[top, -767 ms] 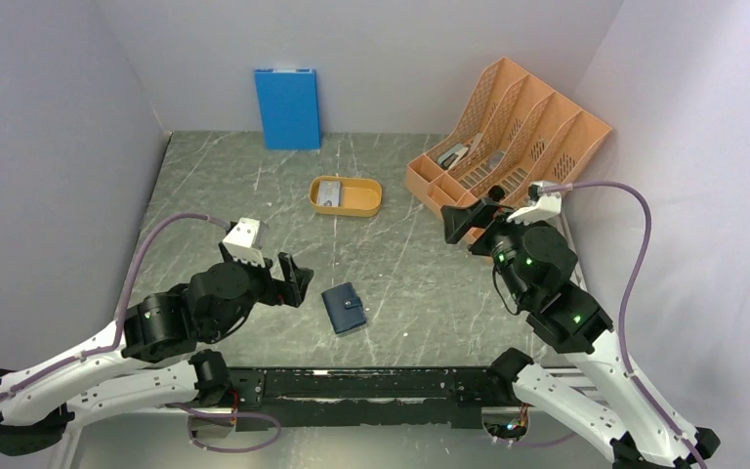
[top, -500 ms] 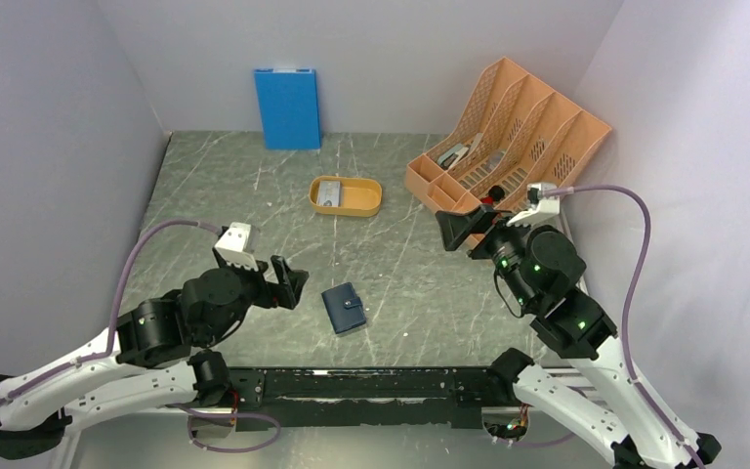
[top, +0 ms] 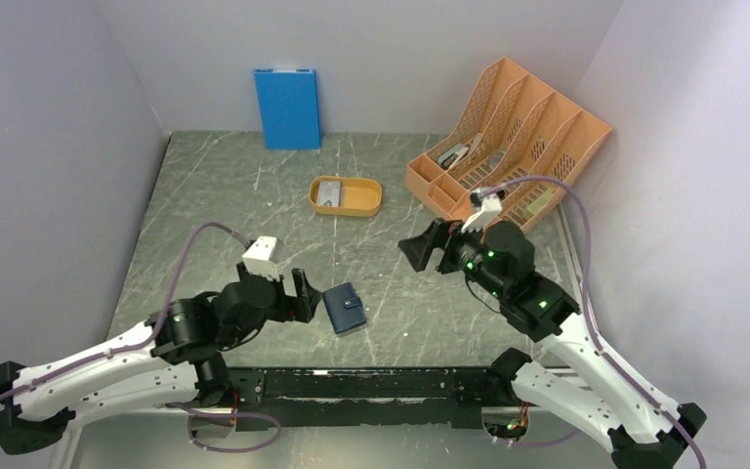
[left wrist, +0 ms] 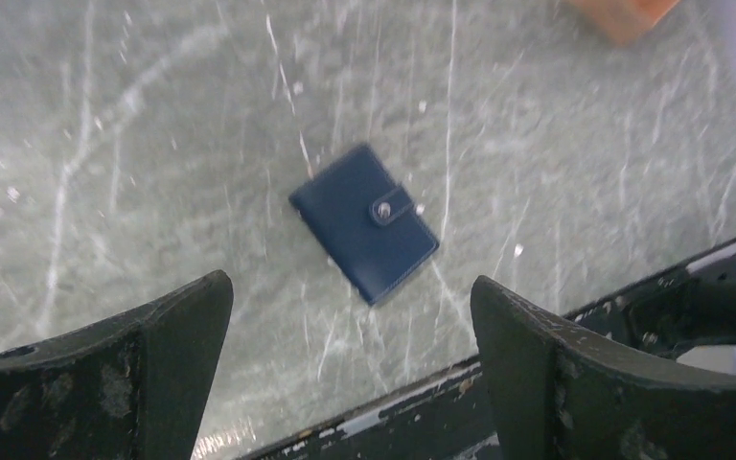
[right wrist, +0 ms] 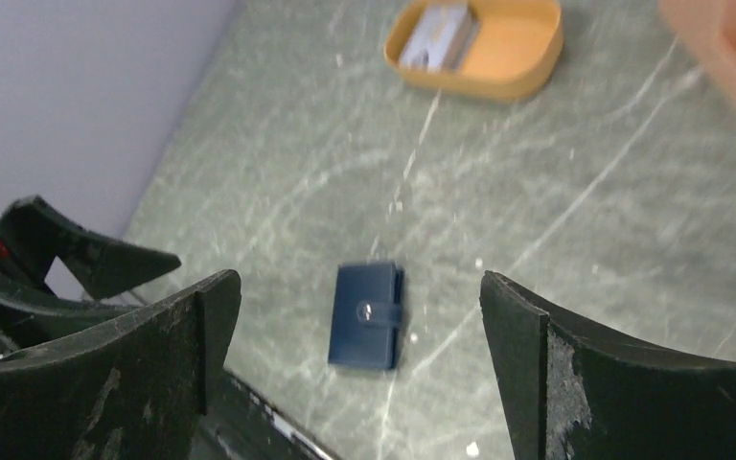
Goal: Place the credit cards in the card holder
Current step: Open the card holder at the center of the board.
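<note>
Looking down from overhead, I see the small dark navy folding card holder (top: 345,308) lying closed and flat on the grey marbled tabletop (top: 244,195), near the front edge. The left end effector (top: 300,293) sits just beside it on its left, jaws apart and empty. The right end effector (top: 418,250) hangs further back to the right, equally spread, gripping nothing. The thin grey-silver credit cards (top: 329,192) lie in a shallow orange oval tray (top: 369,202), well behind the wallet. A bright blue flat panel (top: 288,107) leans on the back wall, and an orange slotted file rack (top: 522,127) fills the right rear corner.

The left wrist view frames the card holder between its two black fingers and shows what the overhead cannot: the snap tab is fastened over the right-hand edge. No cards appear here.

The right wrist view, somewhat blurred, takes in wallet and tray together, with the left arm's fingers at its left edge.

To my eye the wallet is light and soft and may skate on the smooth stone, so one arm should pin its body while the other lifts the tab. The cards look stiff, slick and hard to get under, and are best taken by an edge against the tray wall.
</note>
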`<state>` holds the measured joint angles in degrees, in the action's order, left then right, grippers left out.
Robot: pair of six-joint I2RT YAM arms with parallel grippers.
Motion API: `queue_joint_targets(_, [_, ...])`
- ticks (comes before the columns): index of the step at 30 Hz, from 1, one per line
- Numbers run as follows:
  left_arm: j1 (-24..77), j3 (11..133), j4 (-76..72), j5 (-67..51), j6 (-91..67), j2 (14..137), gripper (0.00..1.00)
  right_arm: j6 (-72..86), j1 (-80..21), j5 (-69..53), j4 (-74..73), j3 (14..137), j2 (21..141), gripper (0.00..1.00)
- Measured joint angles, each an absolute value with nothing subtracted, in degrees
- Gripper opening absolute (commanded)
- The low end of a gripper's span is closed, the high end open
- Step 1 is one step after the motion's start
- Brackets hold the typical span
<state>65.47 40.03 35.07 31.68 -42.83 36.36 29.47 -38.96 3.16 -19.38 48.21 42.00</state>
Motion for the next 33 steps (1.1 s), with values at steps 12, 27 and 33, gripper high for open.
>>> queue_joint_targets(12, [65.5,31.6,33.5,24.2,-54.7,41.9,0.93,40.2,-56.8,12.0,-17.4,38.4,54.4,0.91])
queue_joint_targets(27, [65.5,27.2,26.0,22.9,-60.4,46.8,0.69,41.3,-66.1,20.6,-10.6,44.0,77.7,0.56])
queue_joint_targets(33, [61.5,23.2,18.1,19.4,-62.3,46.9,0.43,38.1,-66.7,22.0,-10.5,46.2,81.3,0.53])
